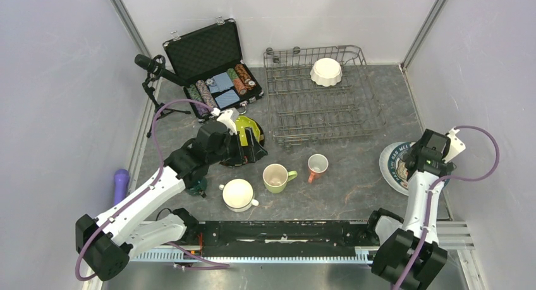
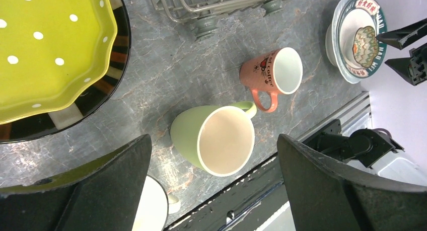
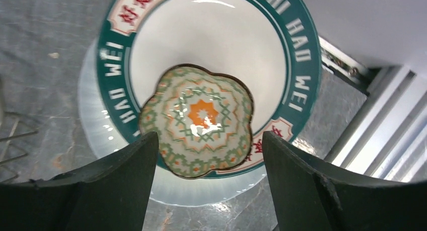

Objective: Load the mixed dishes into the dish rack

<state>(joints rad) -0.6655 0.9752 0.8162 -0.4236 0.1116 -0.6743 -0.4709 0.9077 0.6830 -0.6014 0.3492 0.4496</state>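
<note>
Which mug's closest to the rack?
The salmon-pink mug, printed on its side; the light-green mug and white mug sit farther from the dish rack.

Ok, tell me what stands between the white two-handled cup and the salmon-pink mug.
The light-green mug stands there, mouth up, on the table; the top external view shows it most plainly.

Three mugs (image 1: 278,177) (image 1: 316,166) (image 1: 239,194), two plate stacks (image 1: 248,126) (image 1: 390,167), one white bowl (image 1: 326,71), one dish rack (image 1: 316,113), one open case (image 1: 202,53).
</note>
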